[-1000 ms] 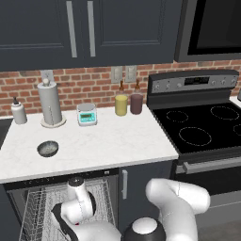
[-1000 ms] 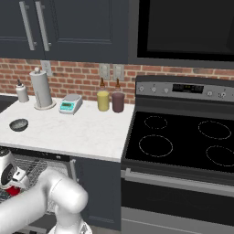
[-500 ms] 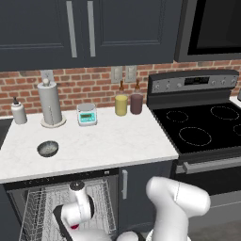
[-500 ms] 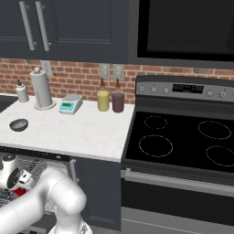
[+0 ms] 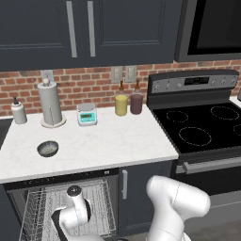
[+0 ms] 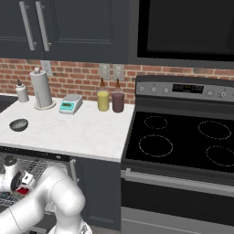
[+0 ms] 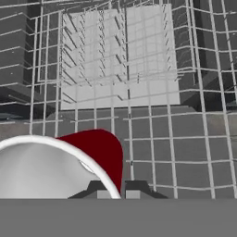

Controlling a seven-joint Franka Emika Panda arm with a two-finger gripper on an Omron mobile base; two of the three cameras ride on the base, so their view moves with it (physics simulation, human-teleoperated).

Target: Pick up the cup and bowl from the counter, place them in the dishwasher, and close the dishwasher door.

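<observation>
- While I watch from the two base cameras, my gripper is down inside the dishwasher, above its light grey wire rack.
- Through the hand camera, the gripper is clamped on the rim of the cup; one fingertip sits on each side of the white rim, at 6 o'clock in that view.
- The cup is red outside and white inside. It fills the hand view from 6 to 9 o'clock, and the rack's grid spreads beyond it toward 12 o'clock.
- From the right base camera, a patch of the red cup shows beside the white wrist at 8 o'clock, over the rack.
- The bowl, small, grey and round, sits on the white marble surface at about 9 o'clock in the left base view, near the front edge and directly above the open dishwasher.
- Along the brick wall at the back of the surface stand a paper towel roll, a small teal kitchen scale, a yellow canister and a dark maroon canister, the two canisters just beside each other.
- A small white bottle stands at the far 9 o'clock end of the wall.
- A black stovetop lies at 3 o'clock from the surface.
</observation>
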